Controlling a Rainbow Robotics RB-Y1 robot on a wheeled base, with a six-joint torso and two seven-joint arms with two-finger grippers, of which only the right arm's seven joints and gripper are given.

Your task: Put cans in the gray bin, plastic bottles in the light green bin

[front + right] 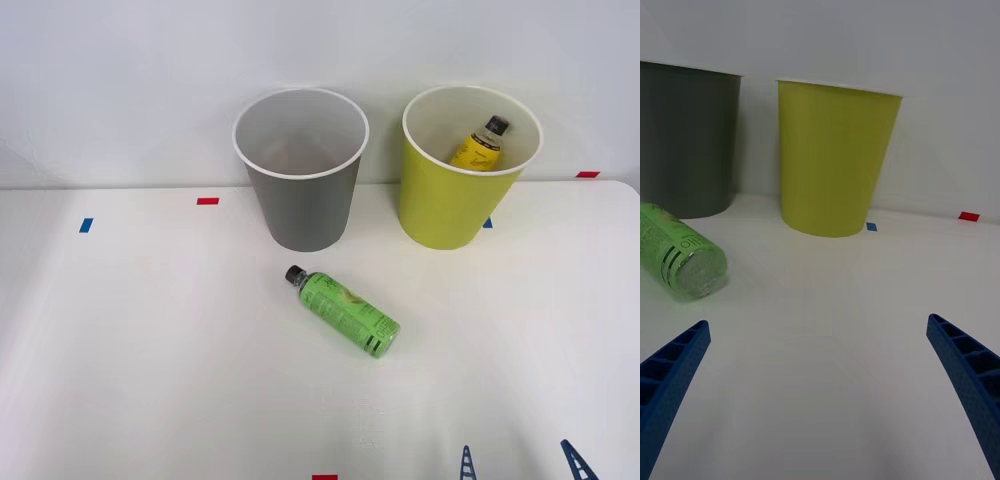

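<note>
A: Where does the right gripper [520,462] stand?

B: At the near edge of the table [150,380], fingers spread wide, nothing between them.

A: And the bottles?

B: The green-label bottle [343,312] lies on its side in front of the gray bin [300,170], cap pointing far-left. The yellow-label bottle [478,146] already sits in the light green bin [450,200], on the right.

A: The approach?

B: Probably it should swing left, turn the jaws across the bottle's body, and close mid-label so it cannot roll.

Gray bin [300,205]: gray wall, white rim. Light green bin [450,205]: lime wall, white inside. Bottles: green label [345,311]; yellow label [477,150]; black caps. Fingers [670,375]: blue, ribbed.
</note>
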